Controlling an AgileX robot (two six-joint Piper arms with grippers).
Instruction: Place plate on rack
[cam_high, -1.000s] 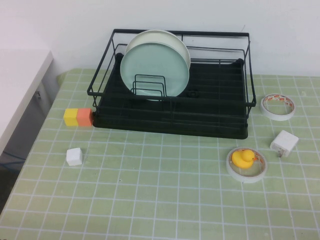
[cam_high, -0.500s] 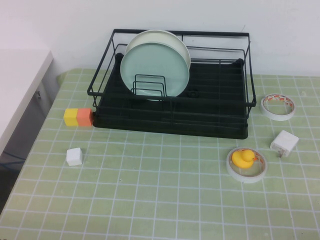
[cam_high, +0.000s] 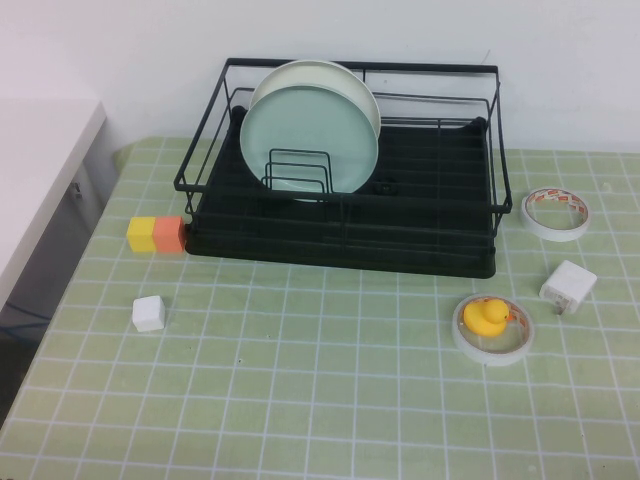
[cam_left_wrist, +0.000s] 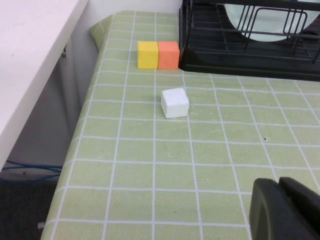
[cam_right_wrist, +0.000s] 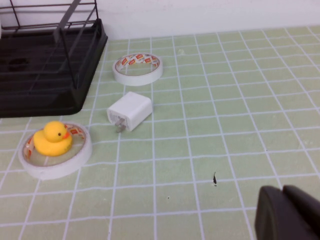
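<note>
The left gripper (cam_left_wrist: 286, 210) shows only as dark fingertips pressed together at the corner of the left wrist view, holding nothing, high over the green checked tablecloth (cam_high: 330, 380) and well apart from the large black wire dish rack (cam_high: 345, 215). The right gripper (cam_right_wrist: 289, 214) looks the same in the right wrist view: its dark fingertips meet, with nothing between them, over bare cloth well away from the rack. Neither gripper appears in the high view.

Nearest the left gripper lies a small white cube (cam_left_wrist: 175, 102), in front of the rack's left end. A yellow block (cam_left_wrist: 147, 54) and an orange block (cam_left_wrist: 168, 54) touch each other, the orange one just beside the rack's front left corner.

Off the rack's right end lie a white plug-in charger (cam_right_wrist: 129, 111), a roll of white tape (cam_right_wrist: 137, 68) with red print and, in front of the rack's right corner, a yellow rubber duck (cam_right_wrist: 51, 139) sitting inside a second white tape roll (cam_right_wrist: 55, 160).

The round pale mint-green plate (cam_high: 310, 135) stands on edge in the rack's left half (behind a set of upright divider loops), leaning back against a cream-white round plate (cam_high: 330, 72) whose rim shows above it.
</note>
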